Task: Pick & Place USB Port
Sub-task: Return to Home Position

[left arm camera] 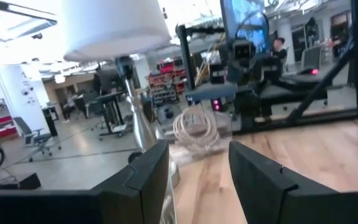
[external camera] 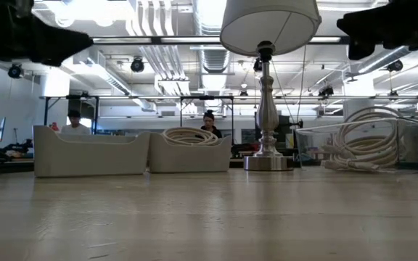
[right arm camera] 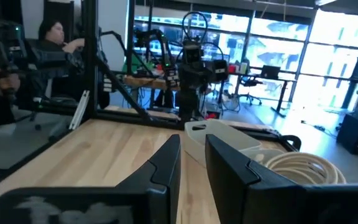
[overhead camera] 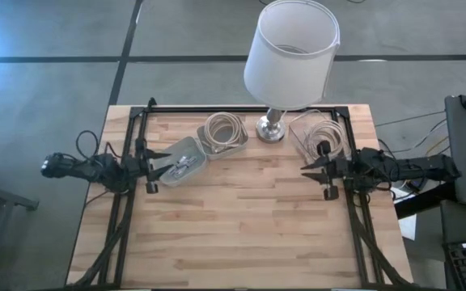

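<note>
Light brown cables [overhead camera: 224, 128] coiled in white bin [overhead camera: 223, 151] and transparent bin [overhead camera: 294, 133]

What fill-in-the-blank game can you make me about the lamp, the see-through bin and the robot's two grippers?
The lamp has a ____ shade.
The transparent bin holds a coiled ____.
The left gripper and the right gripper both hold ____.
Missing words: white; cable; nothing.

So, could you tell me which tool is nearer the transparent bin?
Right. The right tool is just beside the transparent bin; the left tool is across the table, at the left white bin.
</note>
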Controlling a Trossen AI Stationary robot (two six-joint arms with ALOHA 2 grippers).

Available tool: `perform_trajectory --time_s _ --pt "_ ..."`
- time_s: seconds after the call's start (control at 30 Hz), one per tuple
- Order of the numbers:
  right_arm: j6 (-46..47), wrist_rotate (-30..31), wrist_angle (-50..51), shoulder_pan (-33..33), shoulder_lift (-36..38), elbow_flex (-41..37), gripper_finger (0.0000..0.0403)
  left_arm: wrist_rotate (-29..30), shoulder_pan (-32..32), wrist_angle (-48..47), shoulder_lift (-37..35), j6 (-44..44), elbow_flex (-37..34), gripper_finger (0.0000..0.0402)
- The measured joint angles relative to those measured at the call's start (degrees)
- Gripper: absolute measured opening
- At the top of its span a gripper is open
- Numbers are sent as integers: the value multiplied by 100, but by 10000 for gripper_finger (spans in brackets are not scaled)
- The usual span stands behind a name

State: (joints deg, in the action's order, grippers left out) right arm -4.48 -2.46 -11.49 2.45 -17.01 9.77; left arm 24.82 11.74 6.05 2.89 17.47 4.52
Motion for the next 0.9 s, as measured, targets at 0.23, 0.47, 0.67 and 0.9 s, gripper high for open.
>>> perform_trajectory --time_s 0.23,0.47,0.67,0.9 --pt "-21 -265 432 -110 468 -119 66 -15 -83 -40 -288 -116 -398 172" --pt "-59 -253 508 -184 980 -370 63 -31 -117 -194 -288 -297 -400 172" --pt "54 -252 563 -200 1409 -650 63 -33 -117 -215 -290 -321 -403 172" --pt "107 147 771 -198 1702 -928 62 53 -117 -224 -290 -232 -407 172"
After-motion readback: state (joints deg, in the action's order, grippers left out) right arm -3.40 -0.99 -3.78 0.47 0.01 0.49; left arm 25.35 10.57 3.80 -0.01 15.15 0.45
